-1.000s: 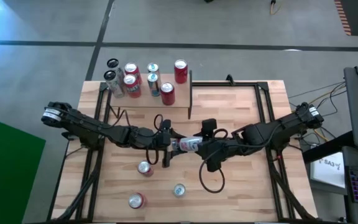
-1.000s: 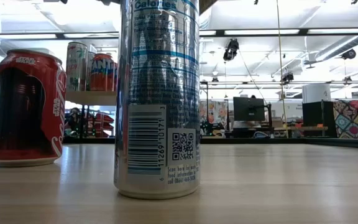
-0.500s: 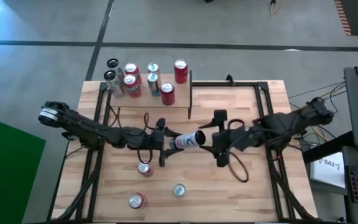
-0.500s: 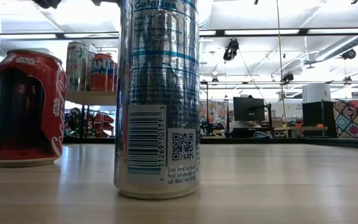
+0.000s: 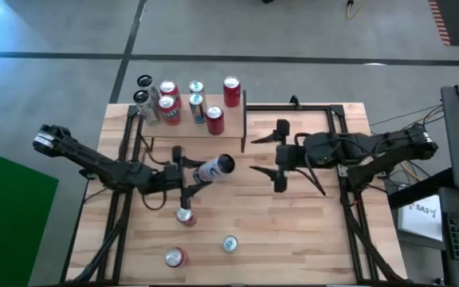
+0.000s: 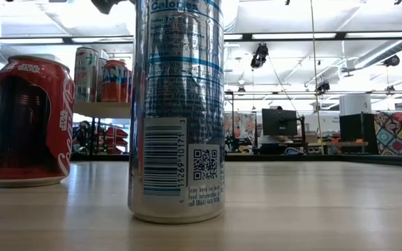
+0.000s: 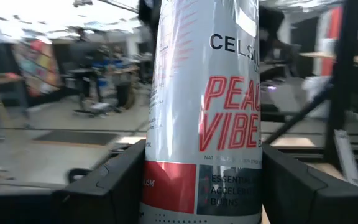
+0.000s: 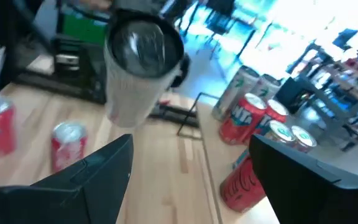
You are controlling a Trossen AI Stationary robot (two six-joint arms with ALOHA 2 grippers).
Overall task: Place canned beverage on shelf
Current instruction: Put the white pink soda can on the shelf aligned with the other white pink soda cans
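Overhead, left gripper (image 5: 188,175) pinches the white can (image 5: 213,169), lying tilted, its long axis running mostly left to right; right gripper (image 5: 271,158) waits right, jaws spread.
Table level shows only standing cans.
Left wrist adds fingers (image 7: 114,180) flanking the label.
Right wrist shows the can's end, fingers apart.

left pincer (image 5: 191,177) clamped, right pincer (image 5: 271,158) spread

Overhead; table-level; two wrist cams
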